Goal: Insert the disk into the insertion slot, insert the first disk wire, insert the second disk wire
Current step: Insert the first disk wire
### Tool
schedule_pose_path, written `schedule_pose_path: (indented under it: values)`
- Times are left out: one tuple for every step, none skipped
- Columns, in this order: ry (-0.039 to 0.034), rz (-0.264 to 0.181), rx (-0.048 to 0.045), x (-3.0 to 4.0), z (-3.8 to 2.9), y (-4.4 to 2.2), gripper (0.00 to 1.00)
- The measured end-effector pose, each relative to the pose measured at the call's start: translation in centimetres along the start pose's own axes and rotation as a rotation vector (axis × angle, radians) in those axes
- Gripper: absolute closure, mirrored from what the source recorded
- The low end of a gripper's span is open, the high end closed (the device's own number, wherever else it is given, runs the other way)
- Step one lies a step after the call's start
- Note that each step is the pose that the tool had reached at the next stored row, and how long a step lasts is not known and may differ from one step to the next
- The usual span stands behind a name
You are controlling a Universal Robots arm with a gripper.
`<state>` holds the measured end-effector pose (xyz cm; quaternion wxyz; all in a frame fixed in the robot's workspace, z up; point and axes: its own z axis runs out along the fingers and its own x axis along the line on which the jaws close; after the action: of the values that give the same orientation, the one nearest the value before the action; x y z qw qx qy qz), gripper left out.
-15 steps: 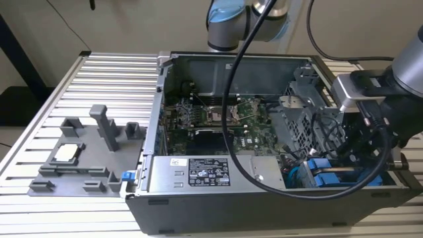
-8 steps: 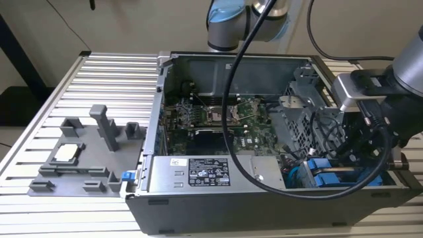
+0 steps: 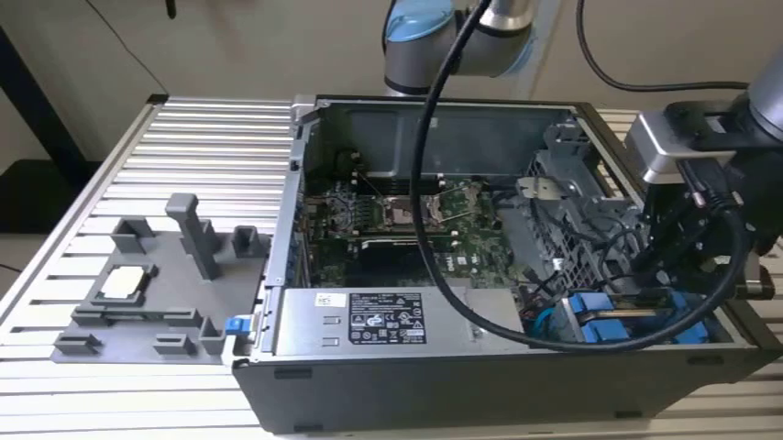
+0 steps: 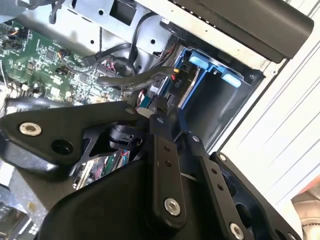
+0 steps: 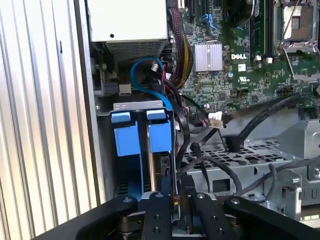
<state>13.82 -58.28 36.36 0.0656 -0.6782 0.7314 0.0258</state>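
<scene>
The disk [image 5: 152, 170] stands on edge inside the insertion slot [image 5: 140, 106], between bright blue carrier pieces [image 5: 161, 136]. In the second wrist view the disk [image 4: 182, 85] sits in its blue frame down in the bay [image 4: 215, 115]. My gripper [image 5: 177, 187] is right at the disk's near end, its fingers [image 5: 166, 187] close together on a small dark plug of a black disk wire [image 5: 194, 152]. In the exterior view the gripper [image 3: 648, 284] reaches down into the case's front corner, on the exterior view's right, beside the blue carriers [image 3: 600, 325].
The silver power-supply box [image 3: 367, 321] lies along the case's front edge. The motherboard [image 3: 391, 220] fills the middle, and the perforated cage [image 3: 575, 229] stands beside the gripper. Loose cables [image 5: 170, 55] crowd the bay. A grey fixture [image 3: 147, 293] sits on the slatted table.
</scene>
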Motion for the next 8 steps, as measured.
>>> schedule_pose_path:
  values:
    - [-0.0028, 0.000, -0.0002, -0.03, -0.27, 0.08, 0.76]
    - [-0.0080, 0.001, -0.0005, -0.04, -0.46, 0.27, 0.76]
    - [-0.0147, 0.003, -0.0008, -0.03, -0.62, 0.56, 0.76]
    - [-0.0211, 0.004, -0.0011, -0.03, -0.76, 0.85, 0.76]
    - [-0.0267, 0.006, -0.0013, -0.01, -0.85, 1.17, 0.76]
    - [-0.0291, 0.007, -0.0014, 0.00, -0.93, 1.54, 0.76]
    - [-0.0294, 0.008, -0.0012, 0.00, -0.94, 1.90, 0.76]
    - [-0.0293, 0.009, -0.0009, -0.03, -0.96, 2.30, 0.76]
